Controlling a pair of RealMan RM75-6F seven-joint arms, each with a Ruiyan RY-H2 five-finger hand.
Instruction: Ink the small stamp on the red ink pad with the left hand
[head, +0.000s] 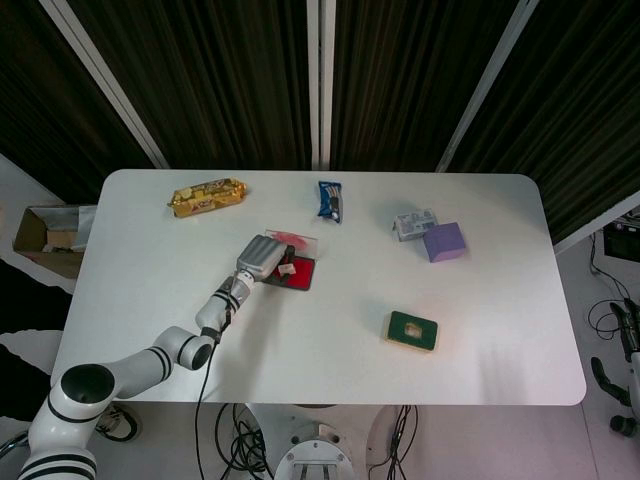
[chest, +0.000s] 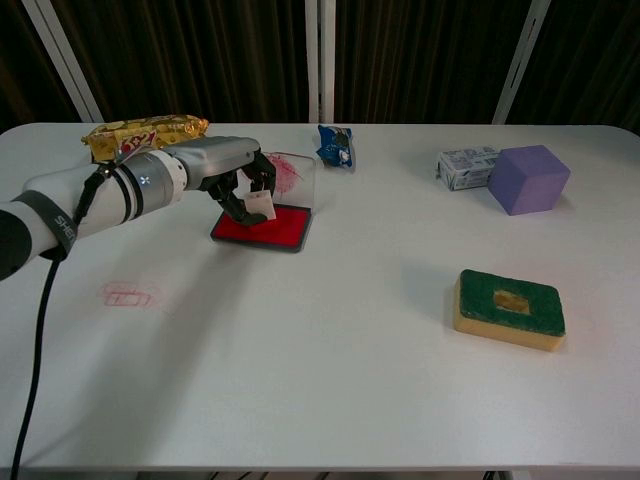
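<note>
Dark pleated curtains hang behind a white table (chest: 330, 380), and most of what sits on it is spread along the far half. Reaching in from the left, the left hand (chest: 235, 178) has its fingers curled around the small stamp (chest: 261, 206), a pale block pinched at its top and tilted slightly. The stamp's lower end is down on the red ink pad (chest: 268, 226), over the pad's far-left part; from the head view the stamp (head: 286, 269) shows as a light block on the red surface, just right of the hand (head: 259, 259). The pad's clear lid (chest: 291, 174) stands open at its far edge, smeared with red. On the near left of the table there is a faint red stamp print (chest: 127, 295). A gold snack packet (chest: 143, 131) lies at the far left, a blue packet (chest: 336, 143) at the far middle. To the right sit a small printed box (chest: 468, 165) touching a purple cube (chest: 531, 179), with a green-topped sponge (chest: 509, 307) nearer. The right hand appears only in the head view, at the far right edge beside the table.
</note>
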